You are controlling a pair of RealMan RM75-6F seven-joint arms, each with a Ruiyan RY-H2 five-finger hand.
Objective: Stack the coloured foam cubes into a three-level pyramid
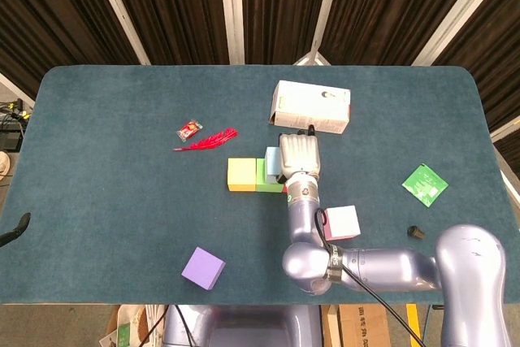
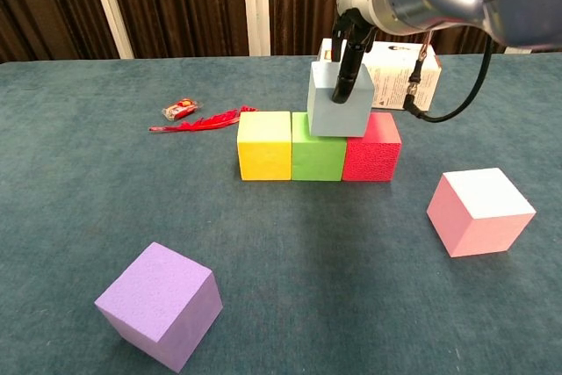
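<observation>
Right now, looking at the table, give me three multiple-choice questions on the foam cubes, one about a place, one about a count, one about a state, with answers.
1. Where is the pale blue cube?
A. over the green cube and red cube
B. beside the purple cube
C. on the white box

2. How many cubes form the bottom row?
A. two
B. three
C. five

3. What is the right hand doing?
A. hanging empty
B. holding the pale blue cube
C. pressing the pink cube

Answers: 1 A, it straddles the green-red seam. 2 B, the yellow cube, green and red sit side by side. 3 B, fingers clasp its front face.
</observation>
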